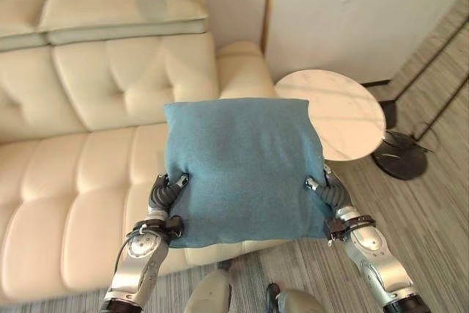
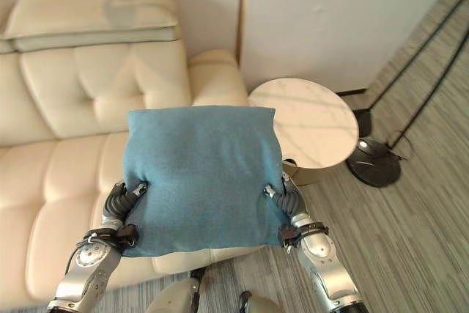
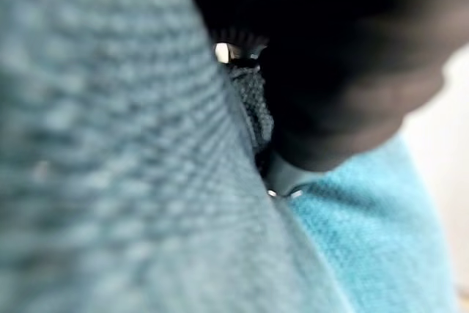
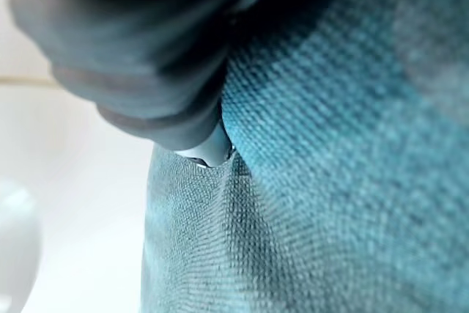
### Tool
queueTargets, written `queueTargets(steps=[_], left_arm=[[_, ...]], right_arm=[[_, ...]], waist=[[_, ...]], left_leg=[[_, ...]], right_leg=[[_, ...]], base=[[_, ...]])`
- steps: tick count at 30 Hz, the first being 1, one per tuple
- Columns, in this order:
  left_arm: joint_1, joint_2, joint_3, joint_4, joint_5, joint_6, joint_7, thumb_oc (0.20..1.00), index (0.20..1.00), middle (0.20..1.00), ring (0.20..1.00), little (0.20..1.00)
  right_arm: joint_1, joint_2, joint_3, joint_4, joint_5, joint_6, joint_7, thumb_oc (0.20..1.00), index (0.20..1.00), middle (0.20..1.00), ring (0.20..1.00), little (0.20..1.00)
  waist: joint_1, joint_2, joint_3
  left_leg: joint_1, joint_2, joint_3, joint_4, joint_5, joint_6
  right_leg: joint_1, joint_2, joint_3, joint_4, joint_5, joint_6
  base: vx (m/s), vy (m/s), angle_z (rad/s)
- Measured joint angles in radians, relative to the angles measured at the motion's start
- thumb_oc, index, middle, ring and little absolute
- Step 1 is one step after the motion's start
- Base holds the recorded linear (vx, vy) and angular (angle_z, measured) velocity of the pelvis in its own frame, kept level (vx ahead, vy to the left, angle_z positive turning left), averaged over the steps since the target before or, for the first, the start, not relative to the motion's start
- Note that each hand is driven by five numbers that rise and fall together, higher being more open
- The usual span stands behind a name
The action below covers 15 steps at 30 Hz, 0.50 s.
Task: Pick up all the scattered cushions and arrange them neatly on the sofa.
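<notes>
I hold a square blue cushion (image 1: pixel 243 166) in the air in front of me, above the right end of the cream leather sofa (image 1: pixel 88 144). My left hand (image 1: pixel 165 194) grips its left edge, thumb curled over the top face and fingers hidden beneath. At the opposite edge my right hand (image 1: pixel 327 190) clamps the cushion the same way. Both wrist views are pressed against the blue fabric (image 3: pixel 110 181), with the right hand's dark cover (image 4: pixel 139 56) close against it.
A round white marble side table (image 1: pixel 337 111) stands right of the sofa's armrest (image 1: pixel 242 71). A floor lamp's dark base (image 1: pixel 399 155) rests on the striped grey floor beyond it. A white wall rises behind.
</notes>
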Motion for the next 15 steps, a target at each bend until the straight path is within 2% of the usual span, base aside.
queueTargets(steps=[1,2,3,4,5,6,7,8,10,11,13,15], left_arm=[[-0.006,0.007,-0.004,0.0,0.0,-0.002,0.003,0.2,0.2,0.2,0.2,0.2],[0.004,0.008,-0.008,0.0,0.0,-0.004,0.004,0.2,0.2,0.2,0.2,0.2],[0.021,0.01,-0.023,0.001,-0.001,-0.004,0.007,0.2,0.2,0.2,0.2,0.2],[0.025,0.009,-0.04,0.016,-0.001,-0.001,0.006,0.2,0.2,0.2,0.2,0.2],[0.028,0.007,-0.045,0.022,-0.001,0.001,0.003,0.2,0.2,0.2,0.2,0.2],[0.031,0.012,-0.038,0.022,-0.001,0.001,0.002,0.2,0.2,0.2,0.2,0.2],[0.032,0.012,-0.034,0.022,-0.001,0.001,0.0,0.2,0.2,0.2,0.2,0.2],[0.032,0.006,-0.037,0.022,-0.001,0.001,-0.006,0.2,0.2,0.2,0.2,0.2],[0.026,-0.009,-0.06,0.017,-0.001,-0.002,-0.011,0.2,0.2,0.2,0.2,0.2],[0.017,-0.011,-0.074,0.016,-0.002,-0.004,-0.011,0.2,0.2,0.2,0.2,0.2],[-0.026,-0.015,-0.089,0.012,-0.001,-0.004,-0.013,0.2,0.2,0.2,0.2,0.2],[-0.042,-0.009,-0.088,0.011,-0.001,-0.004,-0.014,0.2,0.2,0.2,0.2,0.2]], right_arm=[[0.002,-0.002,0.0,0.007,0.0,-0.003,-0.006,0.2,0.2,0.2,0.2,0.2],[-0.003,-0.008,0.001,0.016,0.0,-0.003,-0.009,0.2,0.2,0.2,0.2,0.2],[-0.012,-0.02,0.005,0.022,0.0,-0.003,-0.01,0.2,0.2,0.2,0.2,0.2],[-0.006,-0.029,0.005,0.024,0.0,-0.003,-0.012,0.2,0.2,0.2,0.2,0.2],[0.012,-0.02,0.005,0.025,0.0,0.003,-0.014,0.2,0.2,0.2,0.2,0.2],[0.028,-0.006,0.006,0.024,0.0,0.007,-0.014,0.2,0.2,0.2,0.2,0.2],[0.036,-0.006,0.005,0.021,0.001,0.007,-0.014,0.2,0.2,0.2,0.2,0.2],[0.038,-0.013,-0.001,0.014,0.0,0.007,-0.012,0.2,0.2,0.2,0.2,0.2],[0.037,-0.025,-0.021,0.007,0.0,0.006,-0.012,0.2,0.2,0.2,0.2,0.2],[0.038,-0.025,-0.039,0.005,0.001,0.006,-0.012,0.2,0.2,0.2,0.2,0.2],[0.037,-0.021,-0.072,0.003,0.001,0.006,-0.016,0.2,0.2,0.2,0.2,0.2],[0.026,0.003,-0.082,0.003,0.001,0.005,-0.021,0.2,0.2,0.2,0.2,0.2]], waist=[[0.0,0.0,0.004],[0.031,-0.002,0.005],[0.042,0.016,0.009],[0.022,0.03,0.007],[-0.016,0.005,0.009],[-0.034,-0.042,0.005],[-0.048,-0.074,0.006],[-0.066,-0.077,0.007],[-0.095,-0.055,-0.004],[-0.112,-0.036,-0.013],[-0.129,-0.03,-0.012],[-0.13,-0.035,-0.015]], left_leg=[[-0.023,0.006,0.014,0.002,-0.038,-0.048],[-0.034,0.009,0.032,0.009,-0.042,-0.056],[-0.049,0.016,0.068,0.029,-0.056,-0.045],[-0.073,0.013,0.129,0.077,-0.058,-0.038],[-0.087,-0.014,0.235,0.159,-0.089,0.007],[-0.07,-0.031,0.277,0.206,-0.121,0.018],[-0.038,-0.031,0.286,0.231,-0.145,0.006],[0.014,-0.015,0.295,0.216,-0.16,0.004],[0.169,0.052,0.34,0.112,-0.142,0.011],[0.221,0.074,0.363,0.062,-0.069,0.016],[0.234,0.062,0.391,-0.005,-0.065,0.022],[0.236,0.043,0.384,-0.039,-0.067,0.025]], right_leg=[[-0.014,-0.004,-0.011,-0.004,0.015,-0.04],[-0.048,-0.007,-0.01,0.023,0.017,-0.064],[-0.057,-0.01,-0.034,0.038,0.034,-0.074],[-0.049,-0.026,-0.064,0.029,0.043,-0.072],[-0.044,-0.079,-0.109,0.014,0.051,-0.07],[-0.051,-0.133,-0.121,0.011,0.055,-0.064],[-0.05,-0.168,-0.13,0.003,0.062,-0.054],[-0.039,-0.189,-0.148,-0.006,0.068,-0.044],[-0.021,-0.196,-0.181,-0.015,0.069,-0.021],[-0.017,-0.195,-0.208,-0.014,0.067,-0.005],[-0.017,-0.209,-0.254,-0.014,0.076,0.019],[-0.005,-0.217,-0.271,-0.055,0.1,0.062]], base=[[-0.33,0.04,0.89],[-0.29,0.053,0.38],[-0.24,0.06,0.19],[-0.18,0.051,0.81],[-0.16,0.046,1.21],[-0.1,0.051,1.14],[-0.07,0.077,0.8],[-0.05,0.085,0.68],[-0.03,0.11,0.58],[0.0,0.134,0.61],[0.04,0.134,0.65],[0.05,0.146,0.35]])
